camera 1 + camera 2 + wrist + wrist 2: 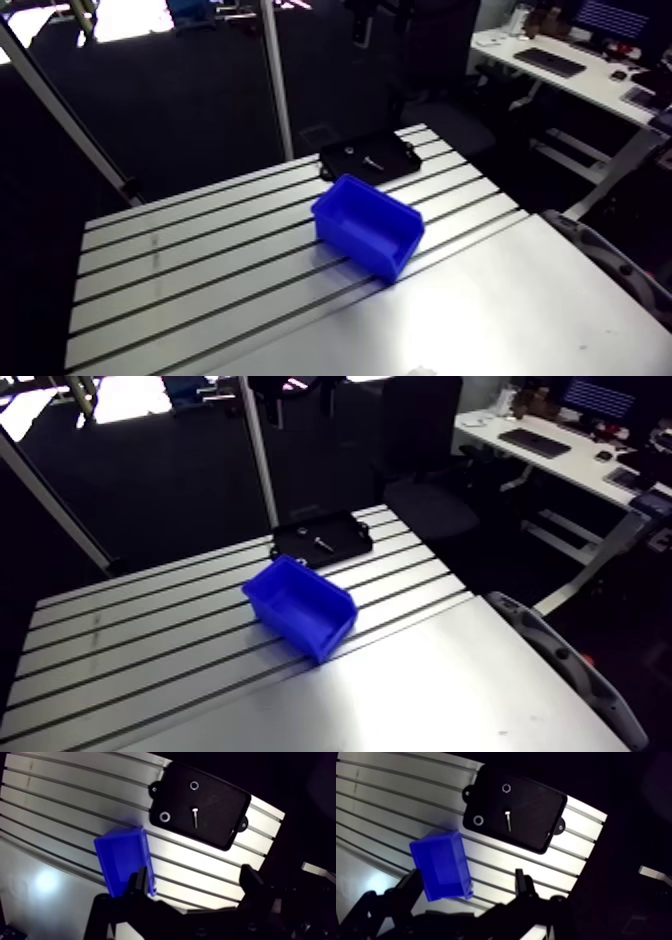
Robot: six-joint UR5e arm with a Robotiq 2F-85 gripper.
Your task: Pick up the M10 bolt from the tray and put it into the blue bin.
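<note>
A slotted aluminium table [200, 260] is seen, its grooves running along its length. A black tray [217, 807] is laid flat on it at the far end in the arm view, with a small ear at each short end. A blue bin [367, 226] is set upright just beside the tray, on the tray's near side. The two are parted by a narrow strip of table, and the bin is turned at an angle to the grooves with its open top upward.

The gripper [195, 872] is held well above the table, short of the tray and not over it. Its two fingers are spread wide and nothing is gripped between them. In the wrist view one finger [141, 883] is seen across the bin's end away from the tray. The other finger [250, 879] is seen over the table's edge, off the tray's end away from the bin.

The bolt [194, 818] is lying on its side inside the tray, near the tray's middle, with its head turned away from the gripper. Two small rings are also lying in the tray. One ring [194, 785] is placed beyond the bolt's head, near the tray's far edge. The other ring [164, 817] is placed beside the bolt, toward the tray's bin-side end. They may be washers or nuts, but this cannot be settled from the views.
</note>
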